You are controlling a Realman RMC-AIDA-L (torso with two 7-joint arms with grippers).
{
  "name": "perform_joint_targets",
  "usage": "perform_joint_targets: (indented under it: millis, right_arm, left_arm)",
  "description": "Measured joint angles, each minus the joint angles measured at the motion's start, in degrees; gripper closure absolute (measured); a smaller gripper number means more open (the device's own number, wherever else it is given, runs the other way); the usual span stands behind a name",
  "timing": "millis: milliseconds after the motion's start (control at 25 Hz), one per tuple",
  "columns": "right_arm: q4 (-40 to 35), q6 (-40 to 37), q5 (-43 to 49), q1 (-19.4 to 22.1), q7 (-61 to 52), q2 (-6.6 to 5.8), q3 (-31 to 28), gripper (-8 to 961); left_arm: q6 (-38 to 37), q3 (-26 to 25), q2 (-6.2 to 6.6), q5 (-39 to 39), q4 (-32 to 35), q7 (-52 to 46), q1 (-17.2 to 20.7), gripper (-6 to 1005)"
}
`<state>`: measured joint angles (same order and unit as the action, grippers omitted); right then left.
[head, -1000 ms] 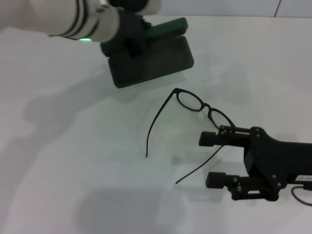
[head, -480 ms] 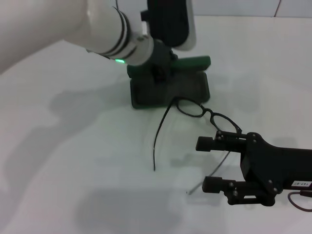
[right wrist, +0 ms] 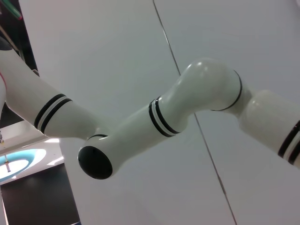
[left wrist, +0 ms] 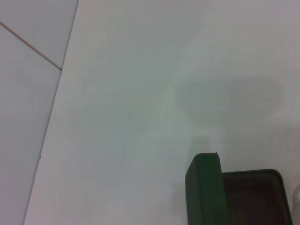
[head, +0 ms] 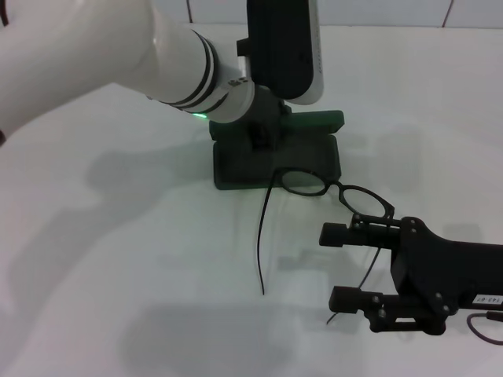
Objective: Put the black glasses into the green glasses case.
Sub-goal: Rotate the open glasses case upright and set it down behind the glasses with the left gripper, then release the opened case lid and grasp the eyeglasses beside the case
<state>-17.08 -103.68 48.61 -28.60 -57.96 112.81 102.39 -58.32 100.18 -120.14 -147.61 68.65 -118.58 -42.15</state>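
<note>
The green glasses case [head: 275,161] lies open on the white table, its lid [head: 314,122] standing at the far side. It also shows in the left wrist view [left wrist: 205,187]. My left gripper [head: 261,129] sits on the middle of the case's lid side and grips it; its fingers are mostly hidden by the wrist. The black glasses [head: 334,188] lie unfolded just in front of the case. One lens touches the case's near edge and the temple arms point toward me. My right gripper [head: 328,265] is open and empty, low at the right, next to the glasses' right temple.
The white table [head: 118,275] stretches to the left and front. My left arm's white forearm [head: 157,63] crosses above the table's far left. The right wrist view shows that white arm [right wrist: 154,122], a wall and part of the room.
My left gripper has drawn the case nearer and to the right, up against the glasses. The glasses now sit a little lower and turned. The right gripper has stayed about where it was.
</note>
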Motion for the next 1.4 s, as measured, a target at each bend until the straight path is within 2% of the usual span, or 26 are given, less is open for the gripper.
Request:
perform_joint_targets:
  millis: [320,440,560,680,720,800,840,880,920,960,1000,1040,1080,1160,1240,1400]
  right_arm:
    - [0.03,0.3,-0.01,0.8,0.02,-0.09,0.0,237]
    - [0.03,0.42,-0.01,0.88,0.04,-0.13,0.0,237]
    - [0.04,0.74,-0.04,0.91,0.03,-0.27,0.0,237]
    - [0.04,1.42,-0.18,0.9,-0.22,-0.6,0.0,237]
    - [-0.05,2.6,-0.3,0.77,-0.97,-1.08,0.01,237]
    - [-1.32,6.45,-0.39,-0.22,-4.44,-3.01,-0.71,237]
    - [-1.94,7.51,-0.19,-0.52,-5.53,-3.58,-1.49,237]
    - [-1.94,7.51,-0.19,-0.52,-5.53,-3.58,-1.49,237]
    - [-3.94,8.79,0.88,-1.05,-8.16,-4.88,-4.36,237]
    - [-5.37,9.29,1.81,-1.23,-10.04,-5.52,-5.92,241]
    - [-6.91,9.78,3.0,-1.33,-12.32,-6.14,-7.16,245]
    - [-9.93,10.75,5.8,-1.54,-16.37,-7.13,-9.32,249]
    - [-12.47,11.58,8.59,-1.71,-19.73,-7.72,-11.02,253]
    - [-17.82,13.44,16.83,-2.31,-26.35,-8.45,-15.57,260]
    - [-23.74,15.34,27.29,-3.22,-32.7,-8.1,-21.53,268]
    - [-33.19,17.7,53.07,-8.2,-47.16,-5.03,-31.02,295]
  left_arm:
    - [0.45,0.01,0.03,0.83,2.39,0.14,1.59,783]
    - [0.2,-0.23,0.09,0.84,4.74,0.03,2.77,700]
    - [-0.17,-0.58,0.11,0.85,8.25,-0.14,4.68,617]
    - [-0.85,-2.01,0.1,1.72,16.52,-0.73,9.55,597]
    - [-0.85,-2.54,0.1,2.18,18.82,-0.9,11.04,590]
    - [0.13,-4.86,0.09,6.23,25.18,-1.19,15.94,576]
    - [0.13,-4.86,0.09,6.23,25.18,-1.19,15.94,576]
    - [1.34,-6.63,0.1,9.99,28.69,-1.13,18.96,576]
    - [2.87,-8.14,0.18,15.36,31.12,-0.45,22.03,575]
    - [2.87,-8.14,0.18,15.36,31.12,-0.45,22.03,575]
    - [5.26,-10.73,0.26,26.59,33.68,2.7,27.47,575]
    - [5.58,-11.62,0.28,31.71,33.79,5.3,29.36,577]
    - [5.33,-12.77,0.3,40.53,33.29,10.54,32.28,579]
    - [3.74,-13.86,0.33,49.57,32.07,16.41,35.43,582]
    - [0.84,-15.25,0.29,56.27,30.33,21.13,38.23,586]
    - [-9.28,-18.96,0.28,68.65,22.26,31.18,41.99,630]
